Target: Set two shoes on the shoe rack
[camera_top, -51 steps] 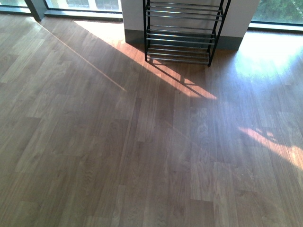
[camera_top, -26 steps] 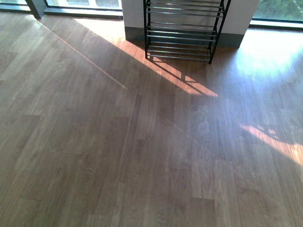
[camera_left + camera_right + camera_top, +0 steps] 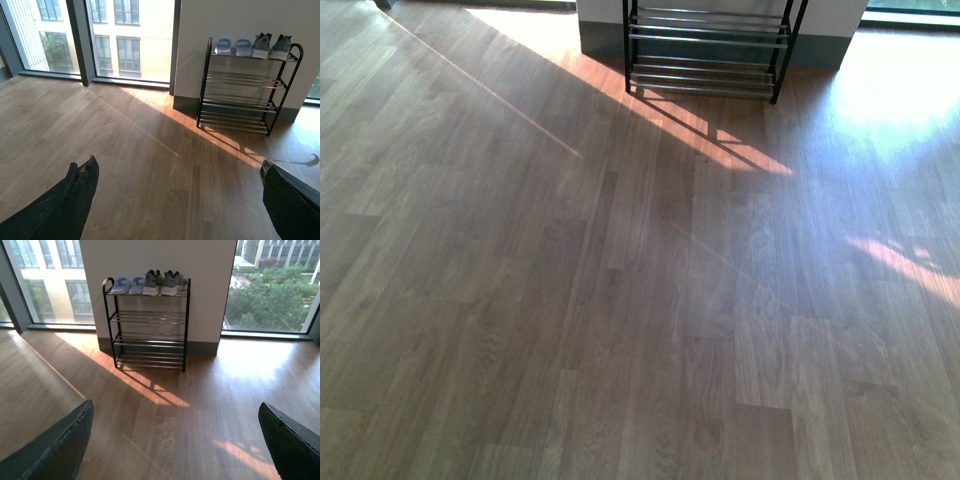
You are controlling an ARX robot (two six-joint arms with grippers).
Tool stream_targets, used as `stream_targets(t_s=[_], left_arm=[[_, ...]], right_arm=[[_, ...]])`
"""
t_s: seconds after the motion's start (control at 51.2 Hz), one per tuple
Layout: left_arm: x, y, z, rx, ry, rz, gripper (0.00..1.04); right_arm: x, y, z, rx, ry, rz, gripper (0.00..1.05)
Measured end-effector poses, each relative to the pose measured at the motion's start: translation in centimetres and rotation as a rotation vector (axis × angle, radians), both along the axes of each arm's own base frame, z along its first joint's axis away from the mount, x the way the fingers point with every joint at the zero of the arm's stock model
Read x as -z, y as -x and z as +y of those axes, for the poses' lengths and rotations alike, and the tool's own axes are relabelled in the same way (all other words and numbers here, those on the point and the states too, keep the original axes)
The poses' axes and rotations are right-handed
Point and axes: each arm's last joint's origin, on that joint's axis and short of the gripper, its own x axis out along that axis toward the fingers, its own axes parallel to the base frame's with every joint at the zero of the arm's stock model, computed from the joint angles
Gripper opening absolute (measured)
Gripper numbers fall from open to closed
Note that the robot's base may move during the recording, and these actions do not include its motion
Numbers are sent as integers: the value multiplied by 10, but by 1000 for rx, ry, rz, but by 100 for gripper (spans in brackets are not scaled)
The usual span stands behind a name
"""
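Wooden plank floor (image 3: 620, 300), streaked with sunlight, fills the front view; only the lower tiers of the shoe rack (image 3: 708, 60) show at the far edge, bare, and neither arm appears. Left wrist view: the rack stands against a white wall (image 3: 230, 25) beside tall windows (image 3: 125, 40), carrying on its top shelf two pale blue slide sandals (image 3: 233, 47) and, just beside them, two grey sneakers (image 3: 271, 46). The left gripper (image 3: 177, 200) shows its jaws spread wide, holding nothing. Right wrist view: same arrangement; the right gripper (image 3: 175, 445) likewise gapes wide and empty. Judged from this, placement appears complete, with nothing evidently left.
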Motion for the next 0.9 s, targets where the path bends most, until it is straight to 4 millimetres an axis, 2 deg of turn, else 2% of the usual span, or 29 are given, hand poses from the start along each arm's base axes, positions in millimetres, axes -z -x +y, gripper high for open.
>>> stream_targets(t_s=[0.898], left_arm=[[0, 0, 0, 0, 0, 0, 95]], right_arm=[[0, 0, 0, 0, 0, 0, 96]])
